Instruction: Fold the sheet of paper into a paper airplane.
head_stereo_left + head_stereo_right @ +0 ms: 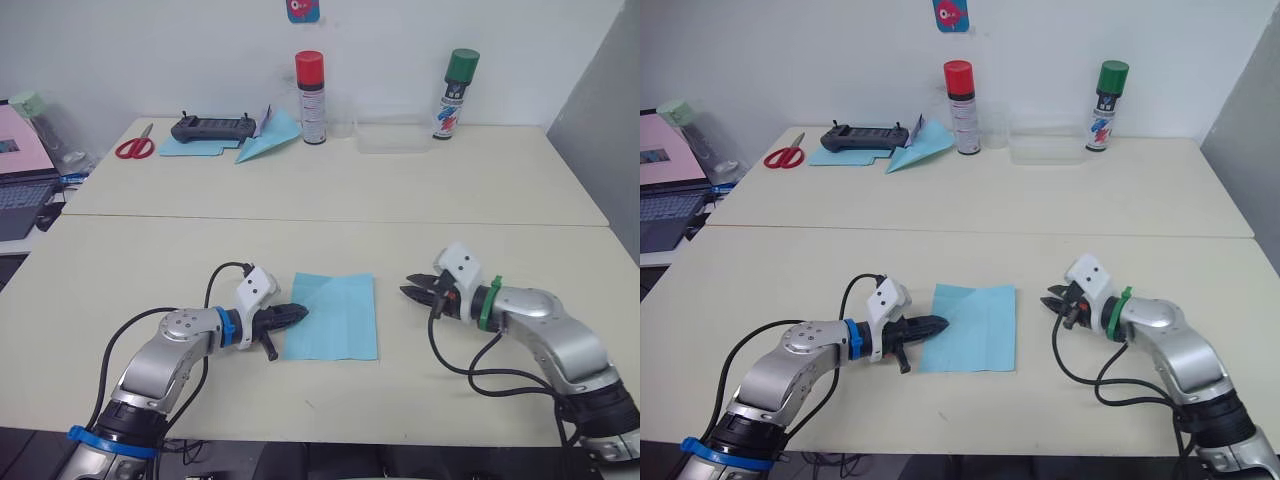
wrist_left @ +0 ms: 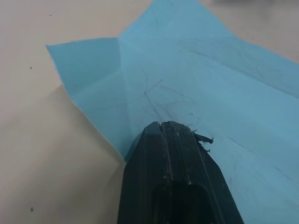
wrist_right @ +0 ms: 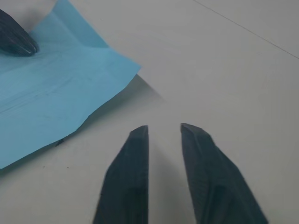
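The sheet of paper (image 1: 335, 315) is a light-blue creased rectangle lying flat on the near table, between my two grippers. Its far left corner (image 2: 88, 74) carries a diagonal crease and lifts slightly. My left gripper (image 1: 297, 313) is shut, and its tip (image 2: 170, 126) rests on top of the sheet just inside the left edge. My right gripper (image 1: 408, 290) is open and empty, low over the table a short way right of the sheet's right edge (image 3: 112, 79). Its fingertips (image 3: 140, 135) point at that edge. The paper airplane is on the far table.
On the far table stand a red-capped spray can (image 1: 311, 97), a green-capped can (image 1: 457, 93) and a clear plastic box (image 1: 392, 135). Red scissors (image 1: 133, 145), a black controller (image 1: 212, 127), the blue paper airplane (image 1: 268, 140) and a flat blue sheet (image 1: 190, 147) lie far left. A laptop (image 1: 20, 170) sits at the left edge.
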Controlling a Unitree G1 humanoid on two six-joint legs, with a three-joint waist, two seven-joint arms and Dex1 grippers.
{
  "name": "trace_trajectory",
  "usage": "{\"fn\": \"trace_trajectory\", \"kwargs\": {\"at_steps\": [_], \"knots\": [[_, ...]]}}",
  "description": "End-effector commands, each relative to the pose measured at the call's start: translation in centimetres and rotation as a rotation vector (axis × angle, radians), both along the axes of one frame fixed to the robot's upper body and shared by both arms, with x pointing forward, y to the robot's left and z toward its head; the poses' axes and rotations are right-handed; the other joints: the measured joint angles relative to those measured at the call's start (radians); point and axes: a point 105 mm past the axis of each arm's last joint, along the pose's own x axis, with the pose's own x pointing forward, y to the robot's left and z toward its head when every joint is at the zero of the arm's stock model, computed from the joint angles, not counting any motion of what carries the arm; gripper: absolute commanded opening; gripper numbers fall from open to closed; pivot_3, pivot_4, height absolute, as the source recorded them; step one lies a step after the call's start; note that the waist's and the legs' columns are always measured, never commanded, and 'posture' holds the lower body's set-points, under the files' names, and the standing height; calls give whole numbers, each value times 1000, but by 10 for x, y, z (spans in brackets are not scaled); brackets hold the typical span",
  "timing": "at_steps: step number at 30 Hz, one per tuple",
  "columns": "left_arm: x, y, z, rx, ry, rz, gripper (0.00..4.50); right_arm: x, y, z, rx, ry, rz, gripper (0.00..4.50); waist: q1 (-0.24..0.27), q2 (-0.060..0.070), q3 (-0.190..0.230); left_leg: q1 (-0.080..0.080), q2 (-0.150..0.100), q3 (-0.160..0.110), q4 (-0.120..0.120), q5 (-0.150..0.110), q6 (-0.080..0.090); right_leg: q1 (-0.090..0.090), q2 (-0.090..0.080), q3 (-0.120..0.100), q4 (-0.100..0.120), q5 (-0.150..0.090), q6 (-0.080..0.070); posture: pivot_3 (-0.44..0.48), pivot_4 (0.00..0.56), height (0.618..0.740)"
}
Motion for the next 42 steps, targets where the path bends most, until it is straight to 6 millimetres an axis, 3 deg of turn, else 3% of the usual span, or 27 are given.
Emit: {"fn": "trace_trajectory", "kwargs": {"at_steps": [1, 13, 27, 33, 42], "knots": [[-3, 6, -21, 43, 78, 26, 0, 4, 12, 4, -34, -78, 30, 36, 1, 0, 0, 0, 0, 0, 0, 0, 0, 0, 0, 0, 0, 0, 0, 0, 150, 740], [-4, 3, -20, 37, 82, 17, 0, 1, 47, -17, -16, -25, 118, 36, 1, 0, 0, 0, 0, 0, 0, 0, 0, 0, 0, 0, 0, 0, 0, 0, 150, 740], [-2, 5, -17, 39, 76, 23, 0, -11, 73, 13, 270, 120, 175, 36, 2, 0, 0, 0, 0, -1, 0, 0, 0, 0, 0, 0, 0, -1, -2, 0, 150, 740], [-1, 5, -16, 42, 73, 18, 0, -14, 86, 11, 262, 128, 223, 36, 1, 0, 0, 0, 0, -1, 0, 0, 0, 0, 0, -1, -1, -1, -3, 0, 150, 740], [0, 5, -14, 46, 68, 18, 0, -3, 115, 11, 281, 127, 265, 36, 1, 0, 0, -1, 0, -1, -1, 0, 0, -1, 0, -1, -1, -3, -5, 0, 150, 740]]}}
